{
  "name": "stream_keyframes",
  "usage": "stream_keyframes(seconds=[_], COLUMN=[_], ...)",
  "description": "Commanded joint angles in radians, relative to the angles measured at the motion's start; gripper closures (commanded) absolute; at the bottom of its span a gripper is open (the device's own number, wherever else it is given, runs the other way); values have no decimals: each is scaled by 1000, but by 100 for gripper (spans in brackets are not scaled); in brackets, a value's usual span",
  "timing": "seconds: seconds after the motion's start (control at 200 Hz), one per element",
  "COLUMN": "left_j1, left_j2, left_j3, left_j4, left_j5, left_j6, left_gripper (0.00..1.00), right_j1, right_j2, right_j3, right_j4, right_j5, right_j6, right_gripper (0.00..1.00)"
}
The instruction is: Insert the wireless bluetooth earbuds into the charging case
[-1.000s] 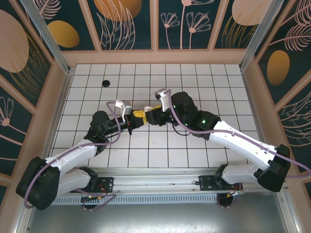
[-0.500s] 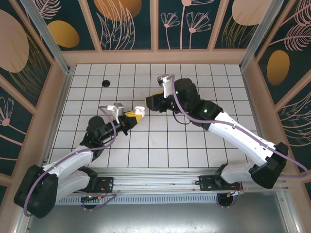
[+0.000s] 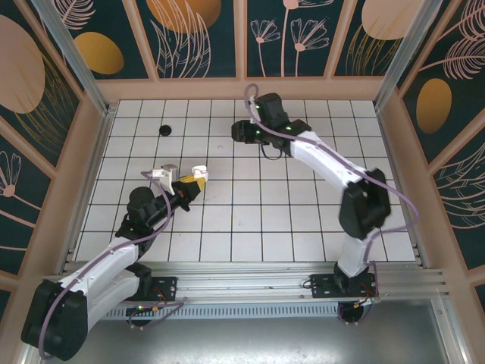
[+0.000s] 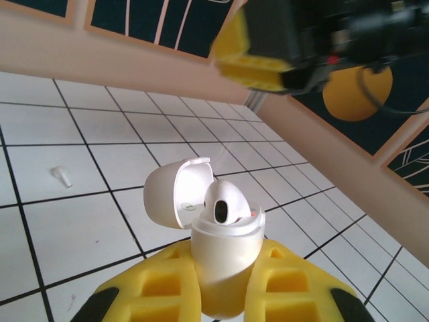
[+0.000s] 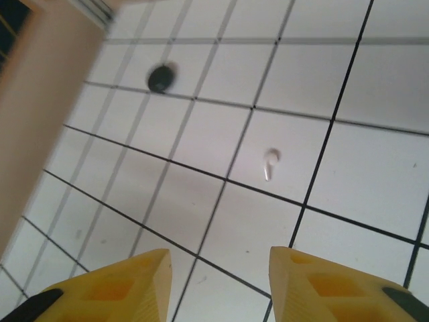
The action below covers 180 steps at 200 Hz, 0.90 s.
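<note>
The open white charging case (image 4: 224,245) is pinched between the yellow fingers of the left gripper (image 4: 224,288), with one white earbud (image 4: 224,201) seated in it. A second earbud (image 5: 270,163) lies on the tiled table (image 5: 375,188), beyond the case. The right gripper (image 5: 218,268) is held above it, jaws spread and empty. A black puck (image 5: 161,78) lies farther left.

White case (image 4: 224,268), white earbud (image 4: 224,201), seemingly black puck (image 5: 161,78).
</note>
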Motion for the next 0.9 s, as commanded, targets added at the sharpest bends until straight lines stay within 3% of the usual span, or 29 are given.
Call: stream_keyframes(seconds=[0.0, 0.315, 0.896], left_j1=[7, 7, 7], left_j2=[-14, 12, 28], left_j3=[4, 51, 58], left_j4=[-42, -114, -123], left_j5=[-22, -25, -22], left_j6=[40, 100, 112], left_gripper=[100, 100, 100], right_j1=[0, 10, 73], right_j2=[158, 572, 713], right_j3=[167, 625, 703], right_j4=[-106, -286, -217], right_j5=[-12, 19, 206], right_j6=[8, 15, -22], right_gripper=[60, 63, 61])
